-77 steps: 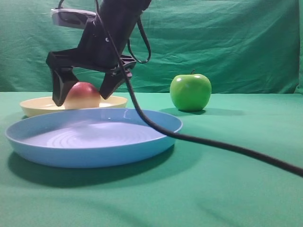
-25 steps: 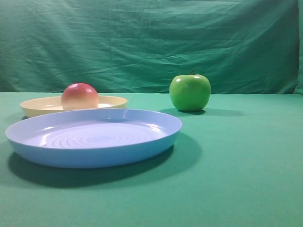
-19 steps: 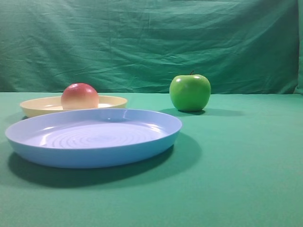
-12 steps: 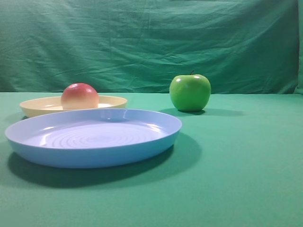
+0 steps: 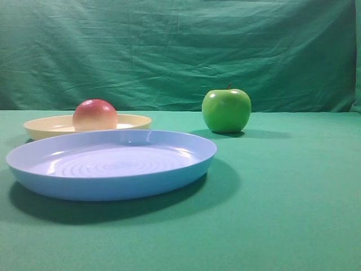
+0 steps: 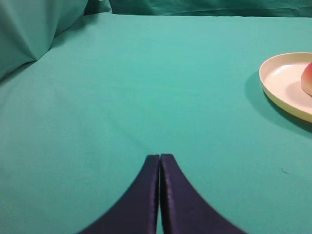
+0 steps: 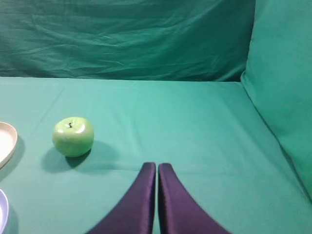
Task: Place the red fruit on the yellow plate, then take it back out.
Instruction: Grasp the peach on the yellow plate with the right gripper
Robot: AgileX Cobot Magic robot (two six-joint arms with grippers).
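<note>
Fingertips pressed flat together mark the left gripper (image 6: 159, 158), which holds nothing and hangs over bare green cloth (image 6: 122, 87); the red fruit (image 6: 307, 79) lies well off to its right, cut by the edge of the left wrist view, resting inside the yellow plate (image 6: 278, 85). Open cloth alone lies between that gripper and the plate. The right gripper (image 7: 157, 166) is likewise closed tight and empty, with the green apple (image 7: 73, 136) standing ahead and to its left, apart from it on the cloth, and a sliver of the yellow plate at the far left edge of that view.

From the exterior high view, neither arm shows. Nearest the lens sits the blue plate (image 5: 113, 183), broad and shallow, glossy, with concentric rings moulded into its floor. Just behind it, the yellow plate (image 5: 132, 121) is smaller, pale cream, with a low smooth rim; the blue plate's rim hides its near edge. The red fruit (image 5: 95, 115) sits on it slightly right of centre, round and smooth, red above fading to pale orange below. Farther right stands the green apple (image 5: 227, 110), shiny, upright, stem on top. A wrinkled green backdrop (image 5: 180, 51) closes the scene.
</note>
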